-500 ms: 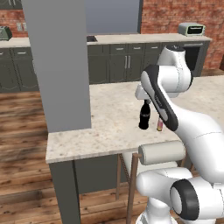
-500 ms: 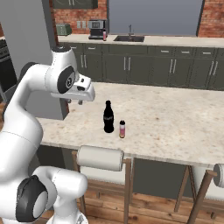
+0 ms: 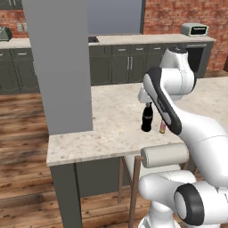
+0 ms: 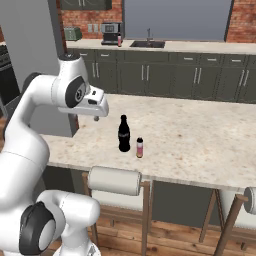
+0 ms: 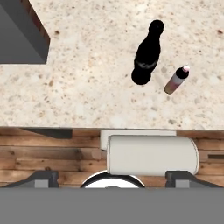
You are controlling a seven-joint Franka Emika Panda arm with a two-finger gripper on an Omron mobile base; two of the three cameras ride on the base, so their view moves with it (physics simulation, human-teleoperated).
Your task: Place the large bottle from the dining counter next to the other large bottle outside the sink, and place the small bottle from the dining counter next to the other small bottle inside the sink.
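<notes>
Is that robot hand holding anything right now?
Nothing: the gripper hangs open above the dining counter, apart from the black bottle and small pinkish bottle.

No legible text; black bottle (image 4: 124, 133) label prob. too blurry.

Glossy black bottle (image 4: 124, 133), pinkish-red small bottle (image 4: 140, 148), beige speckled counter (image 4: 200, 135).
</notes>
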